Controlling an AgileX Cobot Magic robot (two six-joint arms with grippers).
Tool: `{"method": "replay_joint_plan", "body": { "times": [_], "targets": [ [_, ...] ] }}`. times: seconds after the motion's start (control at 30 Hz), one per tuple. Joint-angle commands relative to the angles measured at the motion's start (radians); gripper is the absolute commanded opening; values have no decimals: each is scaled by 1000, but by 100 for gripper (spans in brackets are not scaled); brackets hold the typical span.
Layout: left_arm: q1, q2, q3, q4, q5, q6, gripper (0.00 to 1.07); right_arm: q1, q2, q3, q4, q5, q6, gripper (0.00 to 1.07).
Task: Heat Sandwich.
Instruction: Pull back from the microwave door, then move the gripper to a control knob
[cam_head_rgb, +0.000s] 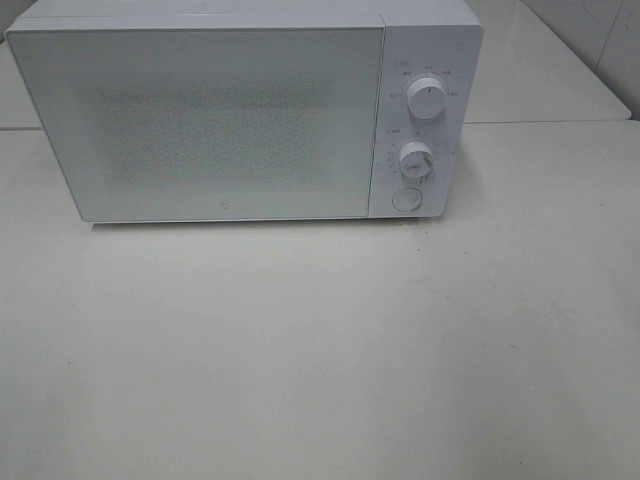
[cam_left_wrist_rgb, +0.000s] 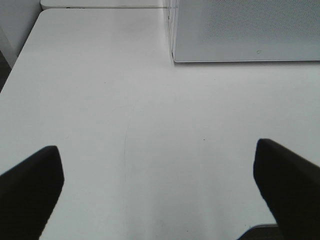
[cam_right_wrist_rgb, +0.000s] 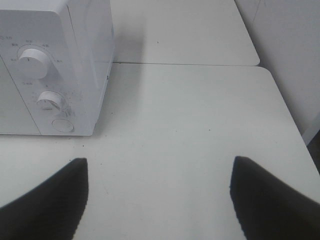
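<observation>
Exterior high shows a closed white microwave (cam_head_rgb: 200, 120) on the table (cam_head_rgb: 300, 350). Over the table, the left claw (cam_left_wrist_rgb: 156, 146) and right claw (cam_right_wrist_rgb: 160, 161) hover with jaws apart, gripping nothing. Where the sandwich lies cannot be told.

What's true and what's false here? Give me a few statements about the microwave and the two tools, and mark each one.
1. The microwave has its door shut. True.
2. The left tool is holding food. False: its jaws stand wide open with nothing between them, only the bare white table below.
3. On the microwave's panel, an upper knob and a lower knob sit above a round button. True.
4. The right tool is gripping the lower knob. False: it is open and clear of the microwave, touching nothing.
</observation>
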Motion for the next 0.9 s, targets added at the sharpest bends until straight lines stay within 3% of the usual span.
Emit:
{"method": "replay_joint_plan", "body": {
  "times": [0.03, 0.6, 0.9],
  "targets": [
    [-4, -19, 2, -1, -13, -2, 98, -6, 59, -7, -4, -70, 7, 76],
    [-4, -19, 2, -1, -13, -2, 98, -6, 274, -7, -1, -318, 11, 76],
    [-4, -19, 2, -1, -13, -2, 98, -6, 417, 103, 1, -726, -13, 76]
  ]
}}
